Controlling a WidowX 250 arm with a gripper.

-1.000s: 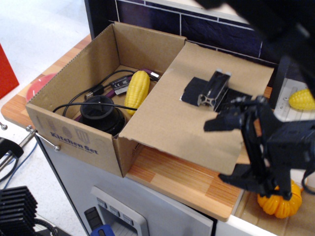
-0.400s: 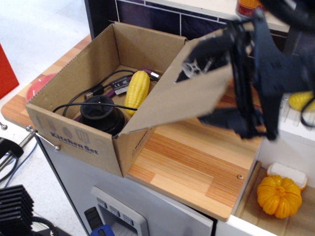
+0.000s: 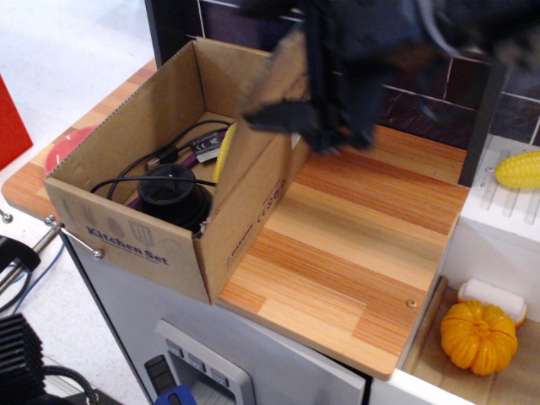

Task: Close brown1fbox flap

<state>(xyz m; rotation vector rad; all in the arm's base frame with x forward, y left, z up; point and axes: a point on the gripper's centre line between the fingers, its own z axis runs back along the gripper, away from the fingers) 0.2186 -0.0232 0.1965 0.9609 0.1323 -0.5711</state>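
Observation:
The brown1fbox, brown cardboard with "Kitchen Set" in dark print on its front, stands at the left end of the wooden counter. Its right flap stands nearly upright and leans slightly over the opening. My gripper is a black motion-blurred mass at the flap's upper outer face, and seems to touch it. Its jaws are too blurred to read. Inside the box lie a round black object, black cables and a yellow corn cob half hidden by the flap.
A second corn cob lies on the white rack at right. An orange pumpkin and a white item sit in the lower right recess. A dark tiled wall stands behind. A red object shows left of the box.
The flap lay flat on the counter to the right, then swung up and over to near upright. My gripper moved up and left with it, from lower right to top centre.

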